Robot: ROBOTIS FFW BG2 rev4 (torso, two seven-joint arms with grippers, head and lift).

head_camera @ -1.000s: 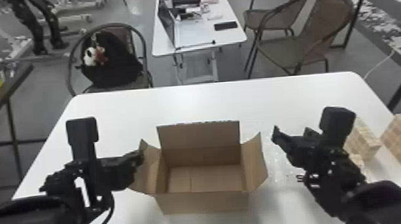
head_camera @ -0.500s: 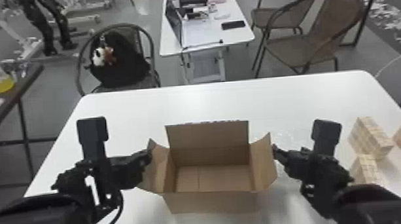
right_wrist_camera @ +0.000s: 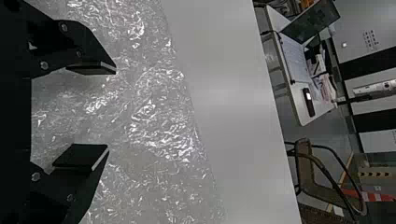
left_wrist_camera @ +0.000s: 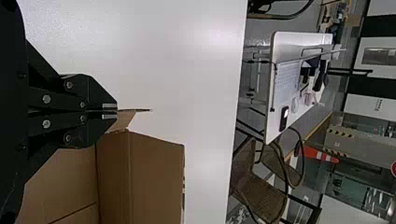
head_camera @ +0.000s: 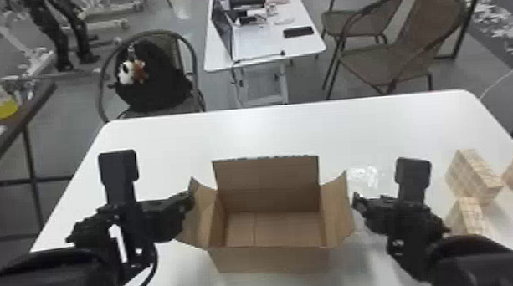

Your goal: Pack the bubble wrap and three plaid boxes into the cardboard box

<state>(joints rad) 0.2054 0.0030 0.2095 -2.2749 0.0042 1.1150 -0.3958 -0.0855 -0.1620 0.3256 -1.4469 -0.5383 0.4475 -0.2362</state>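
The bubble wrap (right_wrist_camera: 154, 107) lies flat on the table (head_camera: 267, 131), just to the right of the cardboard box (head_camera: 272, 259). Expect it to be very light, limp and slippery, with nothing in it to break. Pinch a raised fold or a free edge rather than the flat middle, and gather a good bite so the film doesn't slide out.

Your right gripper (right_wrist_camera: 112, 108) has its fingers spread above the wrap, to the right of the cardboard box. Your left gripper (left_wrist_camera: 116, 110) is pressed together on the box's left flap (head_camera: 197, 219); that card should bend easily, so steady it without pulling.

The three plaid boxes (head_camera: 473, 177) sit farther right of the cardboard box, past the wrap. They look rigid and probably light; take them across opposite flat sides, squeezing gently.
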